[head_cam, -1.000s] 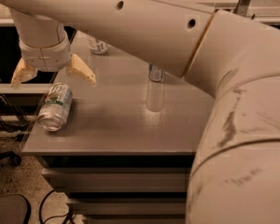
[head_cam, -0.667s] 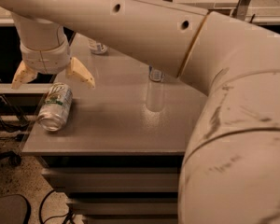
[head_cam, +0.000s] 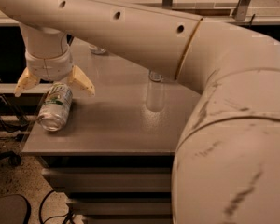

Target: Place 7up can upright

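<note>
The cream two-finger gripper (head_cam: 54, 88) is hovering, fingers spread wide, over the white-and-green 7up can (head_cam: 55, 108) lying sideways on the grey table (head_cam: 116, 129).

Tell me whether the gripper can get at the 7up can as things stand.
Probably yes: the open gripper hangs just above the 7up can, which lies on its side, with nothing between them.

a grey table (head_cam: 112, 129) stands on speckled floor (head_cam: 9, 171) strewn with cables (head_cam: 53, 206), the gripper (head_cam: 53, 82) above its left end.
</note>
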Action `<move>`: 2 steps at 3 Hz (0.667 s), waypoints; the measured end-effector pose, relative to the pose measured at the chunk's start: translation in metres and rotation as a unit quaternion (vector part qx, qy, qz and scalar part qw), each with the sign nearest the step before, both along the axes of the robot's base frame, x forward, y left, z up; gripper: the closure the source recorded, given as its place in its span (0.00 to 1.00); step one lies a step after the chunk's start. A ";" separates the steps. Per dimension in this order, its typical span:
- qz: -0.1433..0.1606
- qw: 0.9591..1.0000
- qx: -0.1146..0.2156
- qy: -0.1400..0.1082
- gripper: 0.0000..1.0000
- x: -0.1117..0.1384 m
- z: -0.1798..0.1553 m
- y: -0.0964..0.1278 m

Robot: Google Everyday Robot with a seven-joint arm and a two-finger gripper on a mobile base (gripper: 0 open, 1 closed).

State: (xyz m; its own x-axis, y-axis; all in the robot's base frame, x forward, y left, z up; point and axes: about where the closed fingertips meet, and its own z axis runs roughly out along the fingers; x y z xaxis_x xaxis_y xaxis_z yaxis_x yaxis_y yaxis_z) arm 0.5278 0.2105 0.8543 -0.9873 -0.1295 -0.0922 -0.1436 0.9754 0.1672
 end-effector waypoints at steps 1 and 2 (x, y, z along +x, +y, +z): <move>-0.002 1.000 0.004 0.008 0.17 0.000 -0.008 -0.001; -0.005 1.000 0.010 0.012 0.41 0.000 -0.011 -0.002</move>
